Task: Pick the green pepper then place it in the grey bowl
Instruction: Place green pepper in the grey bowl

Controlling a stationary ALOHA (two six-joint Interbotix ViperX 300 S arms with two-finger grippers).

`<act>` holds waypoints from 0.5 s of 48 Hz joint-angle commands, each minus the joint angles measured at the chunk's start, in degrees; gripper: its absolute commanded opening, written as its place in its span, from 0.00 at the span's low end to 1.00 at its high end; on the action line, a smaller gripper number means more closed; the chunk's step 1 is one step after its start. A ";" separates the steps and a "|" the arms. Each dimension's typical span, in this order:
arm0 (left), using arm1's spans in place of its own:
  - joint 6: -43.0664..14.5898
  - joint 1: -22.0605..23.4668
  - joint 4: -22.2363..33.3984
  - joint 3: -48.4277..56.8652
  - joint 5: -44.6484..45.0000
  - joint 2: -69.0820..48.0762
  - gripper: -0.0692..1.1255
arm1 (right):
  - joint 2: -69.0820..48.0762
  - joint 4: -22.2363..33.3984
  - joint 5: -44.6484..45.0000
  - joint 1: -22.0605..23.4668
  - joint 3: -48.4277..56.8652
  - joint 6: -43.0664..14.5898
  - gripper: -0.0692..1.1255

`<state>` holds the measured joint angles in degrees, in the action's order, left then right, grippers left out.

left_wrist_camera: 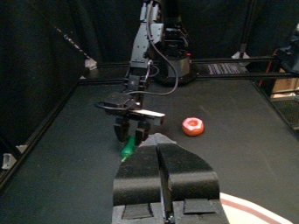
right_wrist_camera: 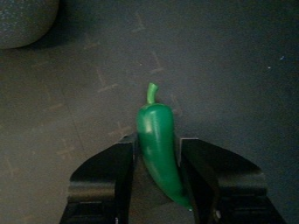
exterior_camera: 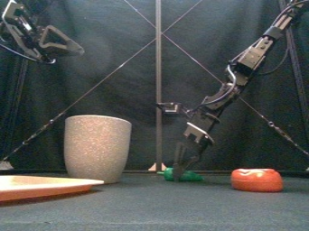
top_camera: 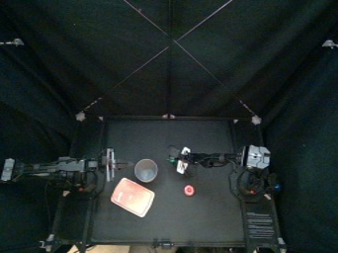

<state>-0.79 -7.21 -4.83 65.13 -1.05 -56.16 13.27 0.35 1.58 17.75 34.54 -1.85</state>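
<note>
The green pepper (right_wrist_camera: 155, 122) lies on the black table between the grey bowl (exterior_camera: 97, 147) and a red toy tomato (exterior_camera: 256, 180). My right gripper (right_wrist_camera: 158, 150) has come down over it, and its jaws press against both sides of the pepper's body, the stem pointing away from the wrist. In the front view the pepper (exterior_camera: 183, 175) rests on the table under the right gripper (exterior_camera: 191, 161). The grey bowl (top_camera: 145, 171) stands upright just left of it. My left gripper (left_wrist_camera: 160, 171) is shut and empty, held high at the left (exterior_camera: 42, 41).
A flat pink tray (top_camera: 132, 198) lies near the front left, in front of the grey bowl. The red tomato (top_camera: 191, 189) sits right of the tray, close to the pepper.
</note>
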 commanded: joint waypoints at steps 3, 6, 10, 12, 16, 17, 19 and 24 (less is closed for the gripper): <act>0.00 0.00 -0.09 -0.88 -0.53 0.18 0.12 | -1.67 -0.09 -0.18 0.09 -1.14 -0.09 0.67; 0.09 -0.09 -0.09 -0.88 -0.53 0.18 0.12 | -2.55 -0.09 -0.18 0.09 -1.14 0.00 0.66; 0.09 -0.09 -0.09 -0.97 -0.44 0.18 0.12 | -4.66 -0.09 -0.18 -0.09 -1.23 0.00 0.66; 0.09 0.00 -0.09 -0.97 -0.44 0.18 0.12 | -5.89 -0.09 -0.18 -0.18 -1.41 0.00 0.66; 0.09 -0.09 -0.09 -0.88 -0.44 0.18 0.12 | -8.79 0.09 -0.18 -0.70 -1.85 0.00 0.66; 0.09 0.00 -0.09 -0.88 -0.53 0.18 0.12 | -9.49 0.18 -0.18 -0.88 -2.11 0.00 0.66; 0.09 0.00 0.00 -0.88 -0.53 0.18 0.12 | -10.90 0.35 -0.26 -1.32 -2.81 0.09 0.66; 0.09 -0.09 0.00 -0.88 -0.44 0.18 0.12 | -14.15 0.44 -1.32 -2.99 -5.36 0.35 0.66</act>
<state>-0.70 -7.21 -4.83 65.13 -1.05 -56.16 3.25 0.70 1.32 15.91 31.99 -1.76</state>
